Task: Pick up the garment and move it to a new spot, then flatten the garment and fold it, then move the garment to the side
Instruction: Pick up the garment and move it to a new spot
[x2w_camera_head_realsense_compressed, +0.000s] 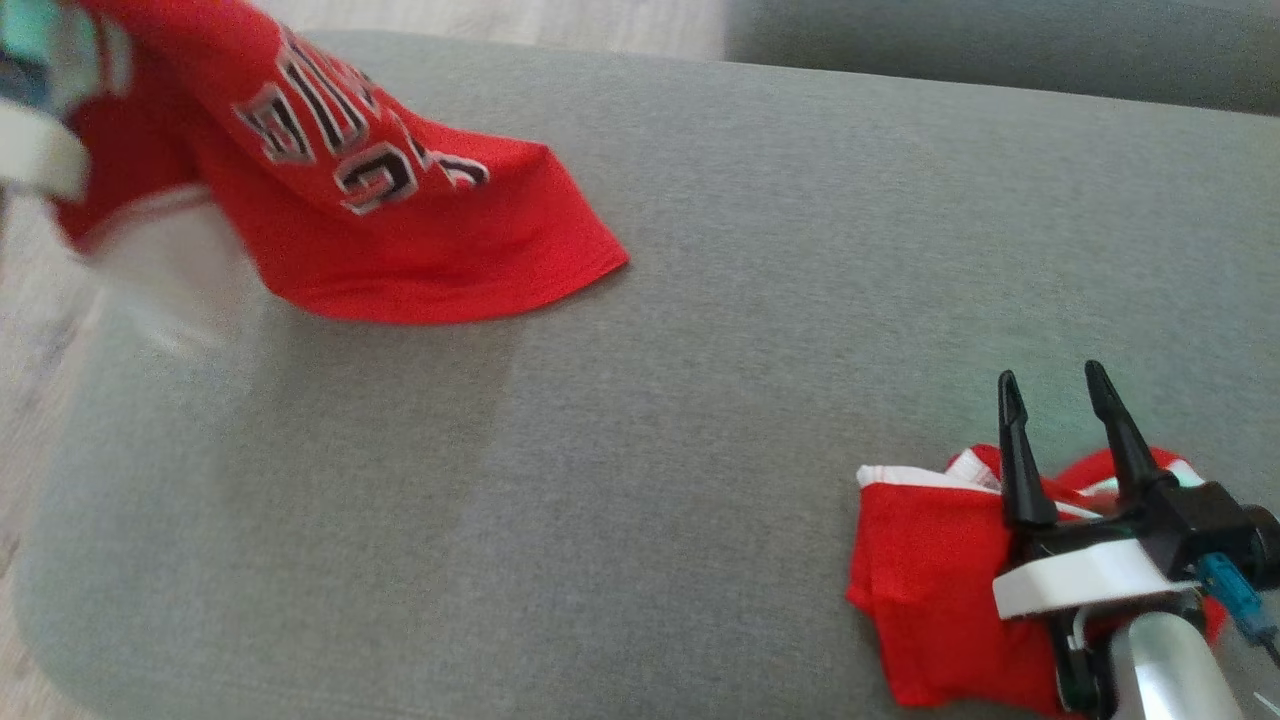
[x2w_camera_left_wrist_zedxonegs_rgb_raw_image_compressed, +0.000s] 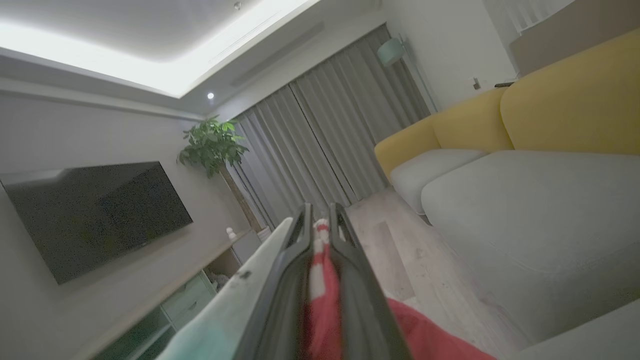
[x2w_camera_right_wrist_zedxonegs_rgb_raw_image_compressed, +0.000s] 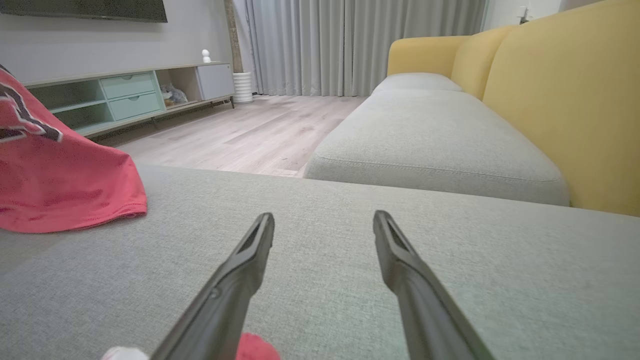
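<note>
The garment (x2w_camera_head_realsense_compressed: 400, 230) is a red jersey with black-and-white lettering. It hangs from the upper left of the head view, and its lower hem trails on the grey cushion (x2w_camera_head_realsense_compressed: 760, 300). My left gripper (x2w_camera_left_wrist_zedxonegs_rgb_raw_image_compressed: 320, 225) is shut on a red-and-white edge of the garment (x2w_camera_left_wrist_zedxonegs_rgb_raw_image_compressed: 325, 295), lifted well above the cushion. Its pale wrist (x2w_camera_head_realsense_compressed: 40, 150) shows blurred at the head view's left edge. My right gripper (x2w_camera_head_realsense_compressed: 1052, 380) stands open low at the near right, nothing between its fingers (x2w_camera_right_wrist_zedxonegs_rgb_raw_image_compressed: 250, 260). In the right wrist view the garment (x2w_camera_right_wrist_zedxonegs_rgb_raw_image_compressed: 60, 185) drapes at the left.
A second red cloth with white trim (x2w_camera_head_realsense_compressed: 930, 590) lies bunched under my right wrist at the cushion's near right. A yellow-backed sofa (x2w_camera_right_wrist_zedxonegs_rgb_raw_image_compressed: 575, 100) runs along the right, with wooden floor (x2w_camera_right_wrist_zedxonegs_rgb_raw_image_compressed: 250, 130) and a low cabinet (x2w_camera_right_wrist_zedxonegs_rgb_raw_image_compressed: 125, 95) beyond the cushion's left edge.
</note>
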